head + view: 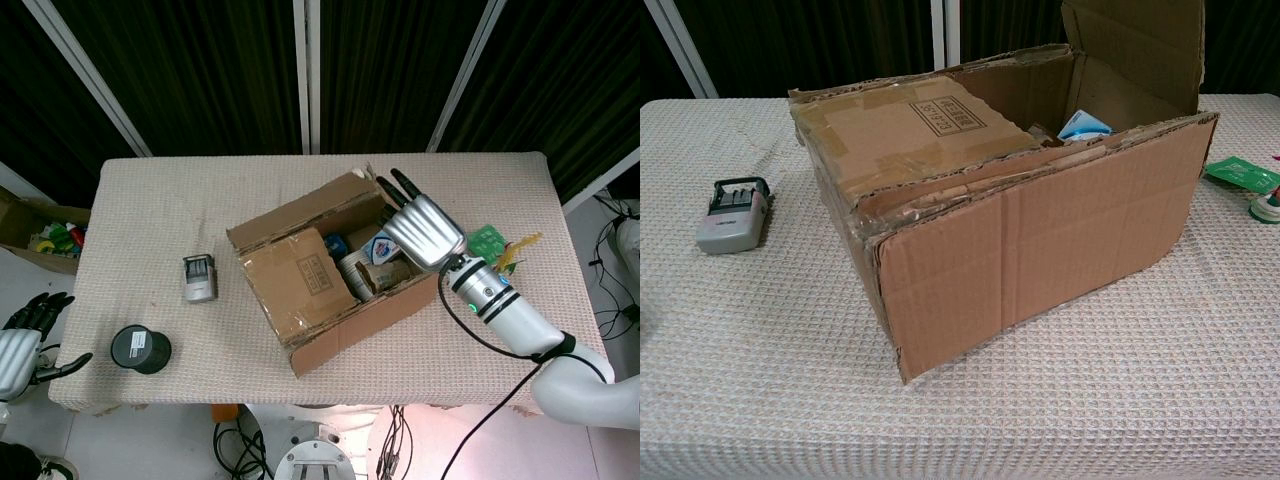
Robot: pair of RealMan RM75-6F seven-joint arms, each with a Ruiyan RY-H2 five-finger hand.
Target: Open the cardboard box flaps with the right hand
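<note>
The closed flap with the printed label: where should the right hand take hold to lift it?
Probably its free inner edge, beside the exposed contents. The closed flap lies flat and hinges on the far-left side, so the right hand should come from the open side and hook under that edge.

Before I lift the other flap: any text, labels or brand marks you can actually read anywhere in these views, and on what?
Nothing reads clearly.
Closed flap of the cardboard box: a boxed black printed stamp, letters too blurred to read.
Blue-and-white package inside the box: a logo shape, its text too small.
Grey device on the table: no legible marking.
Green packet beside the right hand: print too small.
</note>
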